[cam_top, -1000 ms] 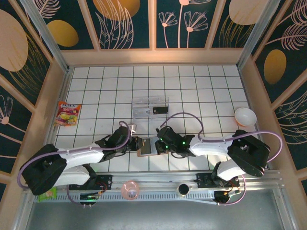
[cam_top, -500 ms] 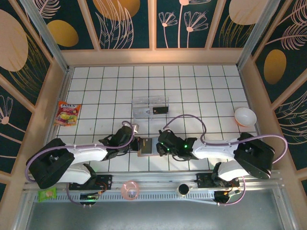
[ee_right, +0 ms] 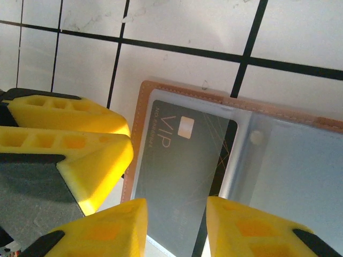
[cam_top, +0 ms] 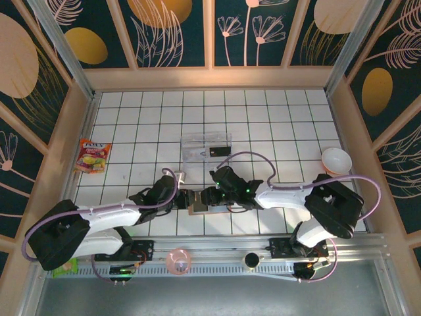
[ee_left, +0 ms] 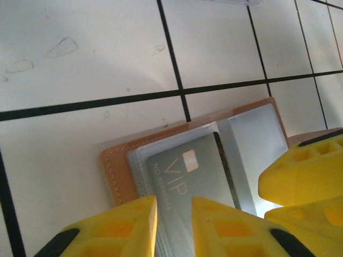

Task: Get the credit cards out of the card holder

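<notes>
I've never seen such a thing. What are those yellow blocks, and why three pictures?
Two robot arms work at a tiled table. One picture looks down from above; the others come from a camera on each wrist, so the yellow blocks are gripper fingers. The left gripper and right gripper hover, jaws apart, over the open card holder, a grey VIP card in its sleeve. Neither seems to hold anything. Farther off: a clear tray, a snack packet, a white bowl.
</notes>
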Motion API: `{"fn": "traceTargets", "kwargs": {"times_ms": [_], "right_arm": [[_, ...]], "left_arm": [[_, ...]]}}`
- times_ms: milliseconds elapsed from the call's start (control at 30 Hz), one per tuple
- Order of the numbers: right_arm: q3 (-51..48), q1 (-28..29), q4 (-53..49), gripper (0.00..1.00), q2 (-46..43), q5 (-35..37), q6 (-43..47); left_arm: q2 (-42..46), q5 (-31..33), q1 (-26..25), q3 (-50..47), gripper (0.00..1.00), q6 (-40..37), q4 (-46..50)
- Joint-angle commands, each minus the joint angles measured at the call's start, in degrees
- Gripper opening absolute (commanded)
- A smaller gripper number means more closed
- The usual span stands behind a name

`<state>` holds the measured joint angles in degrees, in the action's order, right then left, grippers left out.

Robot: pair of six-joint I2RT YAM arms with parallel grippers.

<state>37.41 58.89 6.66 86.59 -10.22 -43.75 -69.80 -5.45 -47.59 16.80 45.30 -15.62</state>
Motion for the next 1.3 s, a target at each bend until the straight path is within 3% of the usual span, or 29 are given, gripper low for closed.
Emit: {"fn": "traceTargets", "kwargs": {"times_ms": [0,633,1000,1200,1267], "right_arm": [[1.27,-0.51,1.87,0.35,0.93,-2.42,-1.8],[0.37,-0.44,2.29,0.32,4.43,-3.13,-2.44],[3.73,3.7,-7.73,0.31,3.48,9.73,-2.66],[4.91,5.31,-7.89,0.35,1.91,10.92,-0.57],[4.55,5.47,-7.3,0.34,0.73,12.28,-0.05]], "left_arm": [[0.62,0.4,0.37,-0.31,0.26,0.05,-0.79],[1.1,0.35,0.35,-0.98,0.25,0.22,-1.26],[1.08,0.37,0.39,-0.54,0.23,-0.1,-0.69],[2.36,-0.99,0.38,0.77,0.22,-1.07,0.36],[2.39,-2.18,0.27,1.28,0.16,-1.21,0.24]]}}
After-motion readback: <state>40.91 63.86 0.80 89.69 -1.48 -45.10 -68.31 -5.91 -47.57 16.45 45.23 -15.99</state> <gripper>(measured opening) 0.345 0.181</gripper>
